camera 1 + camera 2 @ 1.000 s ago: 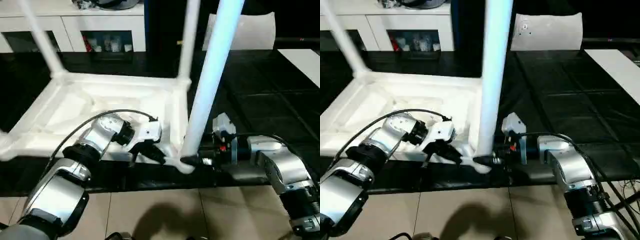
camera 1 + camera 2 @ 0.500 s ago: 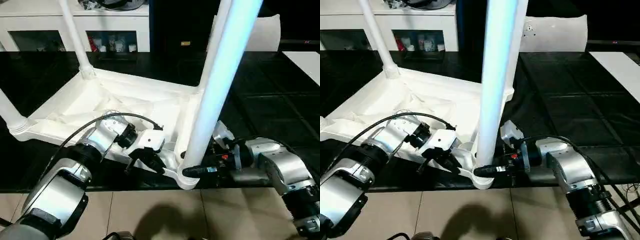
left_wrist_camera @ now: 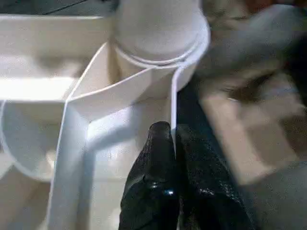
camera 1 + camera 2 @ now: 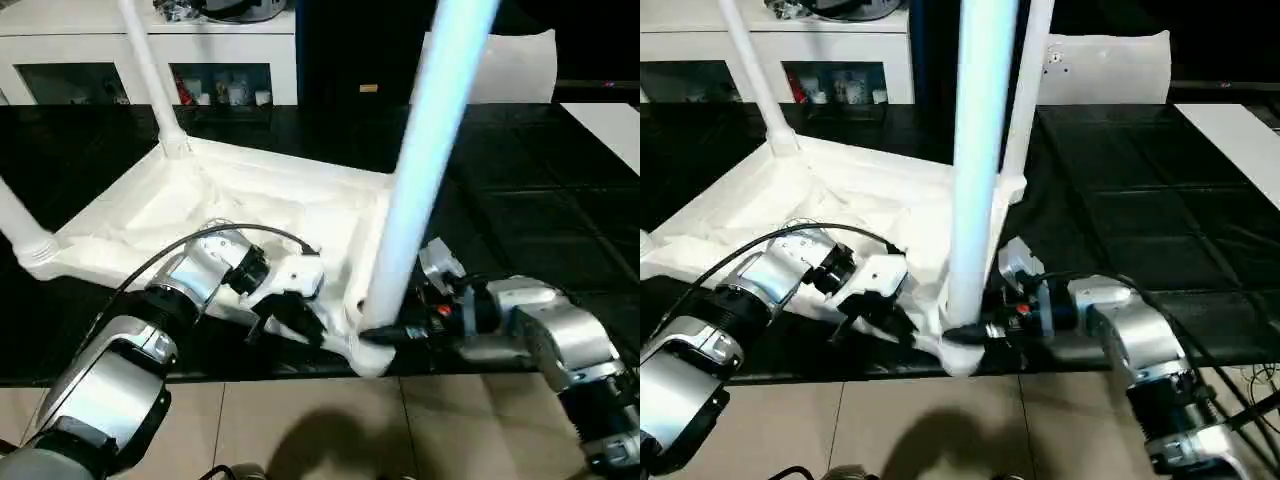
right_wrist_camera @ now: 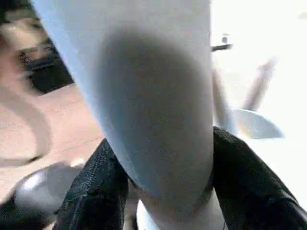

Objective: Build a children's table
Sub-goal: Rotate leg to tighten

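The white table top (image 4: pixel 230 200) lies upside down on a black surface, ribbed side up. Three tube legs stand in its corner sockets: far left (image 4: pixel 150 70), left (image 4: pixel 20 225) and far right (image 4: pixel 1025 90). The near right leg (image 4: pixel 425 160) rises from the corner socket (image 3: pixel 160 33) closest to me. My left gripper (image 3: pixel 169 132) is shut on the thin rim of the table top just beside that socket. My right gripper (image 4: pixel 385 333) is shut around the base of the near right leg, with a black finger (image 5: pixel 96 191) on each side of the tube.
A white cabinet (image 4: pixel 150 40) with open shelves stands at the back. A flat white panel with a round mark (image 4: pixel 1105 65) leans at the back right, and a white strip (image 4: pixel 1230 125) lies on the right. Tiled floor (image 4: pixel 300 420) begins just below the surface's near edge.
Over the last second the table top has swung round on the black surface, both grippers keeping their hold. Since half a second ago the near right leg leans slightly less to the right.
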Controlling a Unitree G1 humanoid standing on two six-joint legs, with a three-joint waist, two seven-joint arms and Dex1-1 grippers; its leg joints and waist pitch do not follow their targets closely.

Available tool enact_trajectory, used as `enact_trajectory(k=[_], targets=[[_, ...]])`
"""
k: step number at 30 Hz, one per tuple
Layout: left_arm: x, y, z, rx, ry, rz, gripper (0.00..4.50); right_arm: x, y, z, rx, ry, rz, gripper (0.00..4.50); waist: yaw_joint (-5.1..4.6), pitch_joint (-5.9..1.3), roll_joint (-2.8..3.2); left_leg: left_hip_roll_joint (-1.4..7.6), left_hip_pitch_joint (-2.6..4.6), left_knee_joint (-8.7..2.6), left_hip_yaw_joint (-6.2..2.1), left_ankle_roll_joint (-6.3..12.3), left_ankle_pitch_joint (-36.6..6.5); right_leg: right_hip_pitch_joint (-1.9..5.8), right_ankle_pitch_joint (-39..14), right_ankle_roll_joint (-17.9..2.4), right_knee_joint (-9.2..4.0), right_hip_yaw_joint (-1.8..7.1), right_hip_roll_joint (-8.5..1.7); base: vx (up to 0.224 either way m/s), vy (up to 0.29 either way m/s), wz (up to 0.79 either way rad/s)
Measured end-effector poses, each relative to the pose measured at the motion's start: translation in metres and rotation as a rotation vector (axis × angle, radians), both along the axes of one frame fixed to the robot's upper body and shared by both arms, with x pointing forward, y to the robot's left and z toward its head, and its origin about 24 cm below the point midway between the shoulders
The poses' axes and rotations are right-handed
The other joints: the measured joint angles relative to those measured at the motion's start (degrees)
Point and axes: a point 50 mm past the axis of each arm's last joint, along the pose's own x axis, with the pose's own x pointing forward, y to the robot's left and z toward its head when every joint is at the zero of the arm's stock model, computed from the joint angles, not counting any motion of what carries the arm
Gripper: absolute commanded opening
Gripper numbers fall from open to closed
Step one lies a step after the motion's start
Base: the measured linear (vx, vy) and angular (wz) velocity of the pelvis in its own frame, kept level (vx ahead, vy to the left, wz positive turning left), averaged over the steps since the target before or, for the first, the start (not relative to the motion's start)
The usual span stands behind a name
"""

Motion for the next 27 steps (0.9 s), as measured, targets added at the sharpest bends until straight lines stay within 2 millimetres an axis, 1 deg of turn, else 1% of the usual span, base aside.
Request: enact_trajectory(k=[1, 3, 4, 5, 7, 8, 9, 11, 13, 17, 18, 19, 21, 24, 27], targets=[[0.003, 0.001, -0.001, -0.008, -0.008, 0.054, 0.0, 0.004, 0.001, 0.0, 0.001, -0.01, -0.065, 2.08, -0.54, 0.0, 0.0, -0.01, 0.01, 0.03, 0.0, 0.0, 0.0, 0.04, 0.0, 0.0, -0.01, 0.0, 0.0, 0.0, 0.0, 0.0], [0.01, 0.0, -0.002, -0.033, -0.026, 0.178, 0.0, 0.011, 0.004, -0.003, 0.005, -0.022, -0.217, 2.04, -1.3, 0.0, -0.01, -0.02, -0.04, 0.1, 0.0, 0.0, 0.01, 0.03, 0.0, 0.01, -0.05, 0.01, 0.0, 0.0, 0.0, 0.0], [0.013, -0.004, -0.002, -0.041, -0.04, 0.238, 0.0, 0.015, 0.005, -0.003, 0.004, -0.033, -0.311, 2.03, -1.95, 0.0, 0.0, -0.05, -0.06, 0.16, -0.01, 0.0, 0.02, -0.01, 0.0, 0.01, -0.08, 0.01, -0.01, 0.0, 0.0, 0.0], [0.015, -0.007, -0.003, -0.05, -0.044, 0.269, 0.0, 0.018, 0.004, -0.004, -0.002, -0.039, -0.363, 2.02, -2.42, 0.0, 0.0, -0.08, -0.05, 0.16, -0.01, 0.01, 0.02, 0.0, 0.0, 0.02, -0.11, 0.03, -0.03, 0.0, 0.0, 0.0], [0.021, -0.019, -0.006, -0.085, -0.066, 0.381, 0.0, 0.028, 0.005, -0.004, -0.04, -0.07, -0.525, 2.0, -3.44, 0.01, -0.02, -0.09, -0.13, 0.15, 0.0, 0.02, -0.01, -0.06, 0.01, 0.02, -0.16, 0.04, -0.03, 0.0, 0.0, 0.0], [0.023, -0.023, -0.006, -0.095, -0.073, 0.416, 0.0, 0.033, 0.006, -0.003, -0.058, -0.082, -0.577, 1.98, -3.91, 0.01, -0.01, -0.1, -0.16, 0.11, 0.0, 0.03, -0.01, -0.11, 0.01, 0.02, -0.15, 0.05, -0.03, 0.0, 0.0, 0.0], [0.024, -0.026, -0.007, -0.108, -0.079, 0.454, 0.0, 0.037, 0.008, -0.002, -0.071, -0.093, -0.629, 1.98, -4.16, 0.0, -0.01, -0.1, -0.13, 0.0, 0.0, 0.02, -0.01, -0.11, 0.02, 0.03, -0.12, 0.04, -0.02, 0.0, 0.0, 0.0], [0.029, -0.035, -0.007, -0.127, -0.111, 0.534, 0.0, 0.045, 0.014, -0.001, -0.097, -0.111, -0.769, 1.93, -4.26, 0.0, -0.01, -0.04, -0.17, -0.23, -0.01, -0.01, 0.01, -0.25, 0.01, 0.03, -0.08, -0.03, 0.05, 0.0, 0.0, 0.0], [0.031, -0.039, -0.007, -0.135, -0.125, 0.577, 0.0, 0.05, 0.016, 0.0, -0.117, -0.122, -0.841, 1.93, -4.16, -0.03, 0.05, -0.04, -0.18, -0.42, -0.01, 0.02, 0.04, -0.31, -0.13, 0.11, -0.07, -0.04, 0.06, 0.0, 0.0, 0.0], [0.033, -0.048, -0.008, -0.157, -0.151, 0.636, 0.0, 0.055, 0.023, 0.001, -0.156, -0.157, -0.977, 1.93, -4.09, -0.04, 0.06, -0.1, -0.24, -0.42, 0.0, 0.21, 0.0, -0.31, -0.04, -0.16, -0.13, 0.01, -0.01, 0.0, 0.0, 0.0], [0.033, -0.048, -0.008, -0.157, -0.152, 0.637, 0.0, 0.055, 0.024, 0.0, -0.155, -0.158, -0.99, 2.46, -4.1, -0.04, 0.06, -0.13, -0.24, -0.41, 0.01, 0.24, -0.02, -0.3, -0.04, -0.16, -0.15, 0.02, -0.03, 0.0, 0.0, 0.0], [0.034, -0.048, -0.007, -0.157, -0.154, 0.636, 0.0, 0.055, 0.025, 0.001, -0.154, -0.162, -1.0, 2.59, -4.1, -0.04, 0.06, -0.16, -0.24, -0.41, 0.01, 0.26, -0.03, -0.3, -0.04, -0.16, -0.16, 0.04, -0.05, 0.0, 0.0, 0.0], [0.035, -0.048, -0.007, -0.158, -0.175, 0.653, 0.0, 0.054, 0.027, -0.003, -0.159, -0.159, -1.006, 2.65, -4.28, -0.03, 0.05, -0.15, -0.26, -0.37, 0.02, 0.25, -0.03, -0.32, -0.02, -0.19, -0.15, 0.04, -0.04, 0.0, 0.0, 0.0], [0.036, -0.045, -0.006, -0.158, -0.217, 0.645, 0.0, 0.05, 0.029, -0.011, -0.162, -0.136, -1.008, 3.02, -4.92, 0.05, 0.16, -0.12, -0.31, -0.37, 0.02, 0.23, -0.04, -0.37, 0.0, -0.21, -0.15, 0.03, 0.0, 0.0, 0.0, 0.0], [0.037, -0.044, -0.004, -0.169, -0.233, 0.626, 0.0, 0.05, 0.031, -0.011, -0.147, -0.135, -1.003, 3.22, -5.23, 0.16, 0.35, -0.09, -0.41, -0.39, 0.01, 0.24, -0.02, -0.5, 0.01, -0.23, -0.13, 0.02, 0.03, 0.0, 0.0, 0.0]])
